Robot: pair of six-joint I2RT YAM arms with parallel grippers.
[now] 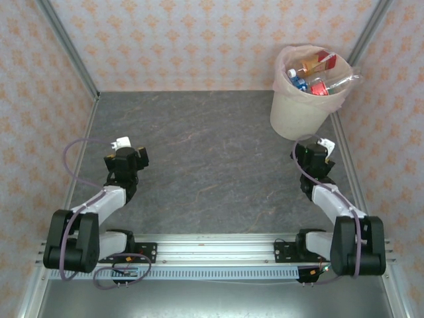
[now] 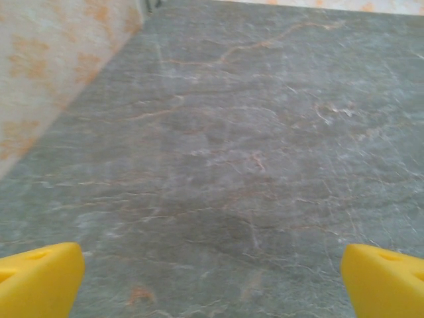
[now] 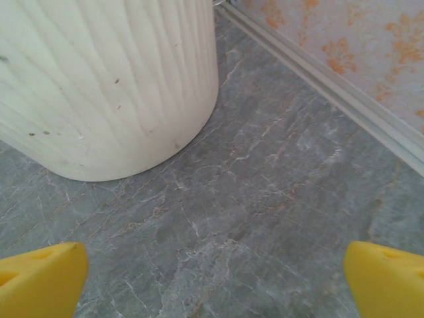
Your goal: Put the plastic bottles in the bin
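Observation:
The bin (image 1: 301, 109), a cream-white bucket with a pale pink bag over its rim, stands at the far right of the grey table. Several plastic bottles (image 1: 317, 74) lie piled inside it, clear with red, blue and orange parts. My right gripper (image 1: 313, 155) hovers just in front of the bin; in the right wrist view its yellow fingers (image 3: 43, 278) are spread wide around bare table, with the bin's ribbed wall (image 3: 106, 86) close ahead to the left. My left gripper (image 1: 131, 158) sits at the left side, open (image 2: 212, 285) over bare stone surface.
Patterned walls with metal frame posts enclose the table on three sides. The right wall and its rail (image 3: 331, 79) run close beside the right gripper. The left wall (image 2: 46, 86) is near the left gripper. An aluminium rail (image 1: 212, 255) holds both arm bases.

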